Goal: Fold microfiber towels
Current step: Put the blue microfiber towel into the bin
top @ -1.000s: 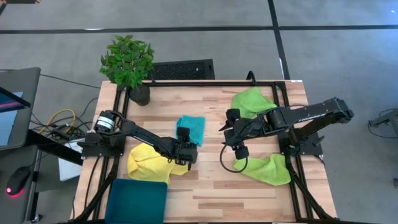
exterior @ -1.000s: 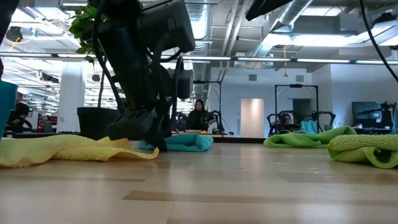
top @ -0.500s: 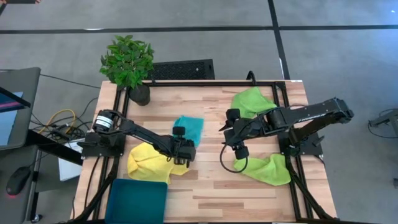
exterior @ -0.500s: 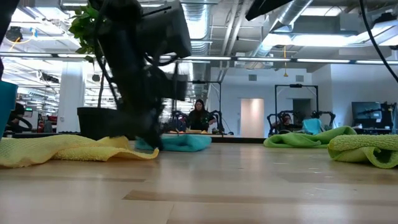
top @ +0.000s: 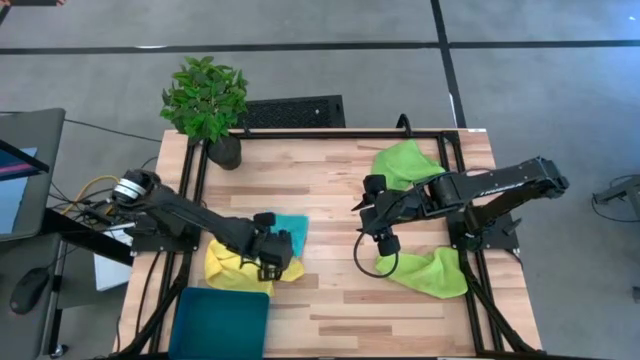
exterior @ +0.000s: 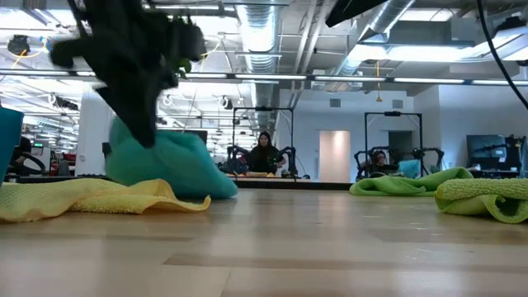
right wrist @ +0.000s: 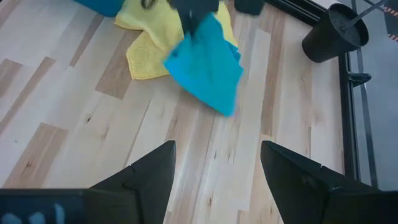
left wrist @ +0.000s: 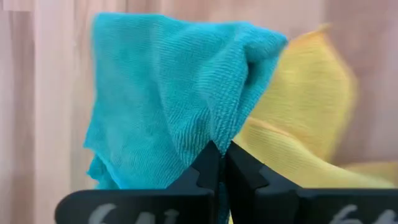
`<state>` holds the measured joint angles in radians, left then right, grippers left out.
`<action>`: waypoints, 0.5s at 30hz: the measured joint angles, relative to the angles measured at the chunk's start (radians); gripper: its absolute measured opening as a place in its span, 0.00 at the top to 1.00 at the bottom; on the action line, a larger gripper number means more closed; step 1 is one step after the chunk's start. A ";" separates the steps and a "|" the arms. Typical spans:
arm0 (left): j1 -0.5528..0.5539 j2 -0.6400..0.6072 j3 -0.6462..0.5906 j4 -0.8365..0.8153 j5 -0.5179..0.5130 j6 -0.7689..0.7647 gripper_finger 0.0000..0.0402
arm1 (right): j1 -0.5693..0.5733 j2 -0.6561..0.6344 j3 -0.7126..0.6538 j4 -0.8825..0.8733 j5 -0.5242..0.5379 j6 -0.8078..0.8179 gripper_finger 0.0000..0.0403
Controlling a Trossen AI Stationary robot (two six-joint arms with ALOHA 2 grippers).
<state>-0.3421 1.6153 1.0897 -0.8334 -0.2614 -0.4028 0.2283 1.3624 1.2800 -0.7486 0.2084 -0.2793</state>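
Note:
My left gripper (top: 270,250) is shut on the teal towel (top: 291,234) near the middle of the table, beside the crumpled yellow towel (top: 230,266). In the low view the teal towel (exterior: 165,165) hangs as a cone below the gripper, behind the yellow towel (exterior: 82,198). My right gripper (top: 386,242) is open and empty above the table, between the two lime green towels: one (top: 405,160) lies at the far right, the other (top: 432,270) at the near right. My left gripper pinches a bunched-up peak of the teal towel (left wrist: 214,138) between its two fingertips. The fingers come from above, slanting down. The towel hangs below them, spreading out downward; its lower end (exterior: 206,188) is down at table level beside the yellow towel.
A dark teal tray (top: 222,320) sits at the near left edge. A potted plant (top: 208,100) stands at the far left corner. Black frame rails run along the table's sides. Bare wood lies between the two arms (top: 330,280).
My left gripper, shut on the teal towel, has risen and gone toward the table's near left, to the yellow towel. The teal towel, which lay folded flat farther back, has been pulled up into a hanging cone and drawn along with it.

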 joint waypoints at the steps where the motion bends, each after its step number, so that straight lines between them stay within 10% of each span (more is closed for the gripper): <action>1: -0.014 -0.018 0.000 -0.004 0.013 -0.019 1.00 | 0.000 0.000 0.000 0.000 0.000 0.000 0.35; 15: -0.269 -0.103 0.002 -0.092 0.259 -0.403 1.00 | 0.000 0.000 0.000 0.000 -0.080 0.001 0.35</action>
<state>-0.6113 1.5120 1.0912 -0.9252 -0.0028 -0.8054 0.2283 1.3621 1.2800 -0.7485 0.1280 -0.2783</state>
